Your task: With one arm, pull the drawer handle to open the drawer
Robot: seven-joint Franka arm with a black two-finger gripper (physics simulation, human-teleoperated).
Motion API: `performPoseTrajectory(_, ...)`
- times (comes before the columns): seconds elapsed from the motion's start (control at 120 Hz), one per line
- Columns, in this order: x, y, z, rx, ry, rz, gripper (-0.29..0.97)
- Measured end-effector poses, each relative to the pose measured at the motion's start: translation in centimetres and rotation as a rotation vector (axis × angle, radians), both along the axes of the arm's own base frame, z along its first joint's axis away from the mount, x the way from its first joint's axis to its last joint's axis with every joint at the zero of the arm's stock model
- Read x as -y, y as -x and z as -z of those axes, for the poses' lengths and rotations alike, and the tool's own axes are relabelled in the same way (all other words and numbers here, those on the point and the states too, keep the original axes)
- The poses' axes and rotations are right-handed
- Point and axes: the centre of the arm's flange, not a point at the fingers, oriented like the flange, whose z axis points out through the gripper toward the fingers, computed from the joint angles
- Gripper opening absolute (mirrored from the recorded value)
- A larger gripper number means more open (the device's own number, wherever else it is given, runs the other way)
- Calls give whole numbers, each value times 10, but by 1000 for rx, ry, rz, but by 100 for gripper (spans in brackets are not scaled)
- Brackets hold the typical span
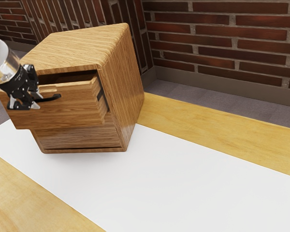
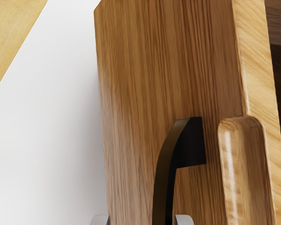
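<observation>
Drawer (image 1: 58,104), the upper one of a wooden cabinet (image 1: 116,67), stands pulled part-way out at the left of the exterior frame. Its front is well forward of the cabinet's face, with a dark gap open behind it; what lies inside that gap I cannot make out.

Nearest me, a strip of table (image 1: 29,203) wood crosses the lower left corner. Past it a white mat (image 1: 174,188) spreads over the middle of the frame. The cabinet sits on the mat toward the upper left, turned at an angle. Beneath the open drawer, a lower drawer (image 1: 79,137) lies flush with the cabinet, shut.

A black handle (image 1: 50,98) juts from the open drawer's front, and the gripper (image 1: 35,101) comes in from the left edge and meets its end. In the wrist frame the handle (image 2: 165,187) curves off the drawer front and runs down between two grey fingertips (image 2: 99,220) at the bottom edge. One lies against it and the other stands off with bare wood showing between, so the gripper straddles the handle with its jaws parted, not clamped.

Beyond the cabinet a second band of table wood runs across the right of the exterior frame, then grey floor (image 1: 208,99), then a brick wall (image 1: 222,34) along the top.
</observation>
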Motion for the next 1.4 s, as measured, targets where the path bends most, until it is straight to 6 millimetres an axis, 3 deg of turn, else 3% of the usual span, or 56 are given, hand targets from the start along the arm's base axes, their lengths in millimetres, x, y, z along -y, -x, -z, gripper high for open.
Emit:
performPoseTrajectory(0.458, 11, 13, 2, 0, -9, -9, 8)
performPoseTrajectory(1.033, 32, 58, 4, 24, -21, -44, 8)
performPoseTrajectory(1.183, 41, 61, 5, 31, -22, -35, 8)
performPoseTrajectory(1.217, 52, 57, 2, 32, -34, -15, 9)
performPoseTrajectory(1.283, 95, 40, -11, 33, -93, 56, 14)
performPoseTrajectory(1.358, 145, 24, -29, 30, -169, 137, 26)
performPoseTrajectory(1.4, 163, 20, -37, 31, -197, 164, 33)
